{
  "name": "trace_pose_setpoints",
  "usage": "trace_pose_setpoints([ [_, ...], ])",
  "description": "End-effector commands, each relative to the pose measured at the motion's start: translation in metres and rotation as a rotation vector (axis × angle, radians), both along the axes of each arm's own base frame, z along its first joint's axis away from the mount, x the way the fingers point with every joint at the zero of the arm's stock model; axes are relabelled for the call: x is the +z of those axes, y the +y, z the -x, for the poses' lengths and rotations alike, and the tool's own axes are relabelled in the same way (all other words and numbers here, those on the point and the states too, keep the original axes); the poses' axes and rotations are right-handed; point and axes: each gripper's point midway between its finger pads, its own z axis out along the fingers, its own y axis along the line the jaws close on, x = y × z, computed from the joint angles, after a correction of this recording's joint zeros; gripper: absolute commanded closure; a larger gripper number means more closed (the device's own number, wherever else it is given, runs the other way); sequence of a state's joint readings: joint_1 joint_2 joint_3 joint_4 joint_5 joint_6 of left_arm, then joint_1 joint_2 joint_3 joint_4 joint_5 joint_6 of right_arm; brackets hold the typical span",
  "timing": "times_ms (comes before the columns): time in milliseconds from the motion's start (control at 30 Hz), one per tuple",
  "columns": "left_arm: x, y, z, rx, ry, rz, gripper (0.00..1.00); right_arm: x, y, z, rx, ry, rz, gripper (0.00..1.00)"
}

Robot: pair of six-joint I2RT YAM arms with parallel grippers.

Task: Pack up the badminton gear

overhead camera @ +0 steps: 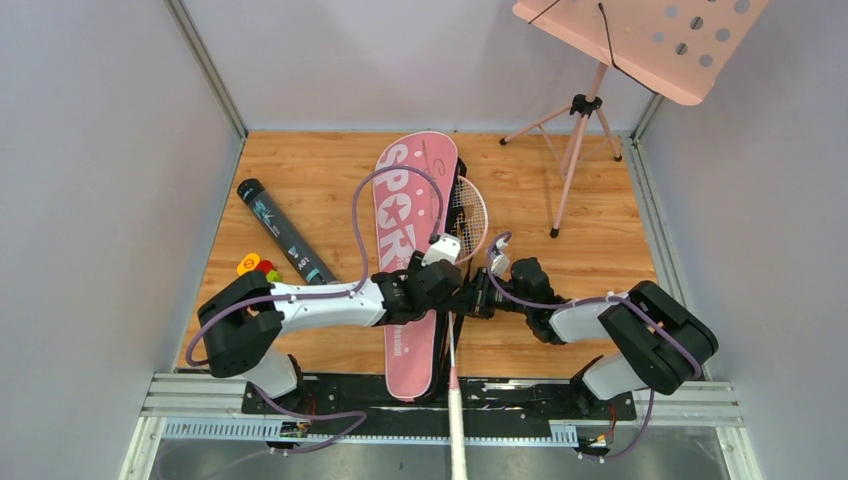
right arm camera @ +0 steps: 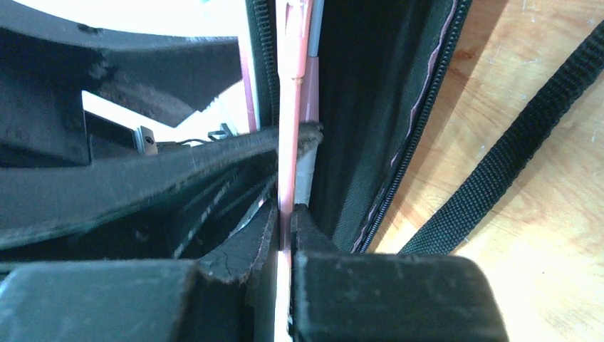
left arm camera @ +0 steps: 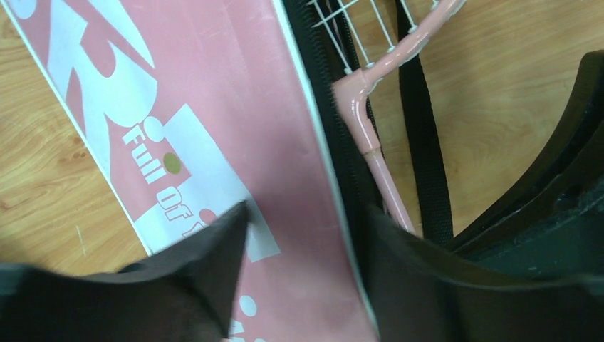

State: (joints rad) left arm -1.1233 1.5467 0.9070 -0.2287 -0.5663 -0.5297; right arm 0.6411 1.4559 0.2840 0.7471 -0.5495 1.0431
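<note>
The right tool [right arm camera: 285, 217] pinches the thin, glossy shaft of the pink racket [right arm camera: 288, 107] beside the black zippered edge of the flat pink bag [overhead camera: 405, 200]. The left tool [left arm camera: 306, 235], fingers spread wide and holding nothing, straddles that edge above the wood-grain tabletop [overhead camera: 300, 190].

Bag [overhead camera: 408, 215]: pink, "SPORT" lettering — flat, mid-table.
Racket [overhead camera: 469, 213]: pink, head at bag's right edge.
Tube [overhead camera: 283, 232]: black, lying left.
</note>
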Motion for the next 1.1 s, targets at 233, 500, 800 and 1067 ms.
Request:
trace_pose_setpoints([
  [233, 0.011, -0.022, 0.001, -0.108, 0.015, -0.010, 0.95, 0.042, 0.010, 0.002, 0.050, -0.137, -0.129, 1.00],
  [500, 0.034, -0.035, 0.013, -0.265, -0.045, 0.110, 1.00, 0.041, 0.011, 0.027, 0.164, -0.110, -0.123, 1.00],
  [800, 0.053, -0.028, 0.019, -0.365, -0.122, 0.122, 1.00, 0.045, 0.011, 0.039, 0.248, -0.107, -0.105, 1.00],
  [1067, 0.067, -0.030, 0.026, -0.462, -0.162, 0.123, 1.00, 0.049, 0.015, 0.042, 0.315, -0.092, -0.090, 1.00],
])
